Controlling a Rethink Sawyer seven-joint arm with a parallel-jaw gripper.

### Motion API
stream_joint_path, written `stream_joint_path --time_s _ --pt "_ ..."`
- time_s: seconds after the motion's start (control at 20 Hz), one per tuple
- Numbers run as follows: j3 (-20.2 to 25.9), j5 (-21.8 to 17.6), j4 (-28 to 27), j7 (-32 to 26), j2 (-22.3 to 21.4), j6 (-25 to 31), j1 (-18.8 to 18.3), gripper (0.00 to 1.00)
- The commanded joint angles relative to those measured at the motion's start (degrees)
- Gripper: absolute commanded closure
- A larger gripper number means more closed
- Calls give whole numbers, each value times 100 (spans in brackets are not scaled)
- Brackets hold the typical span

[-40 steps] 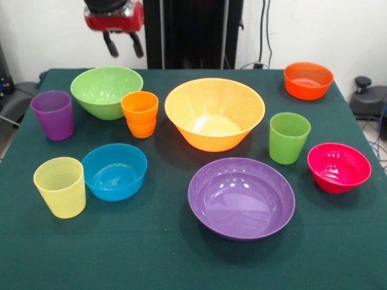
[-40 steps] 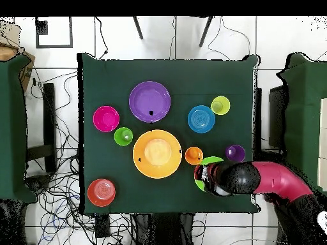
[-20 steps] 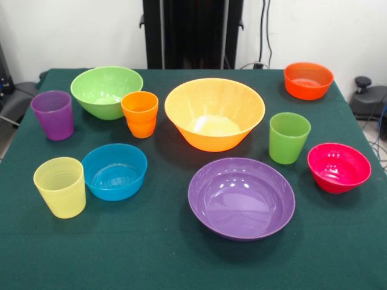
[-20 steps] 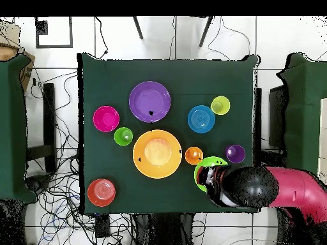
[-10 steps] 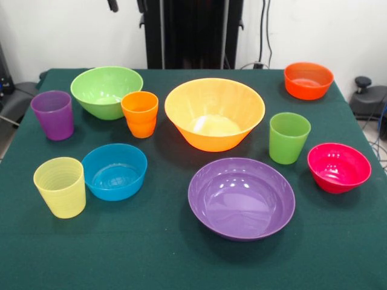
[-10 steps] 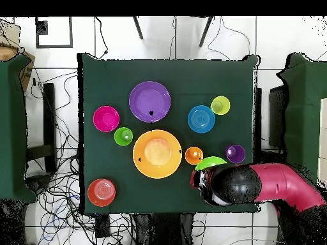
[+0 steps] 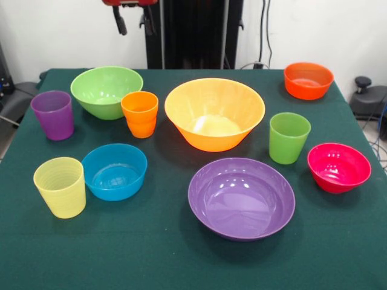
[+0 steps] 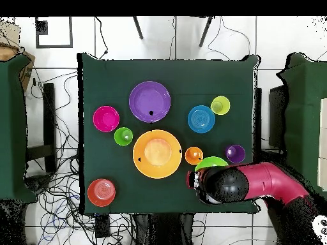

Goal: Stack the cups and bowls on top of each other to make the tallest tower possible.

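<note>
Red-and-black hand (image 7: 132,23) hangs released, empty, above the surface's far edge — over the light green bowl (image 7: 106,90). No tower yet: all cups and bowls stand singly, orange-yellow bowl (image 7: 214,113) mid-surface. Glossy plastic — likely light, stiff, slippery; pinch across a rim wall.

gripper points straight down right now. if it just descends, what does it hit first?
Likely the light green bowl: the open, empty gripper hangs above its rim on the orange cup side. Depth is unclear; it could land on bare cloth instead.
</note>
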Motion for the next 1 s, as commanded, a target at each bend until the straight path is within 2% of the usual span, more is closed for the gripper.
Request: stream_joint_path --time_s 0.05,0.4,1.0 --pt "-363 -510 -31 -345 503 -355 221 0" --pt "-423 -479 -749 -720 949 60 235 0" --pt "-680 -520 -1674 -657 1587 146 548 0"
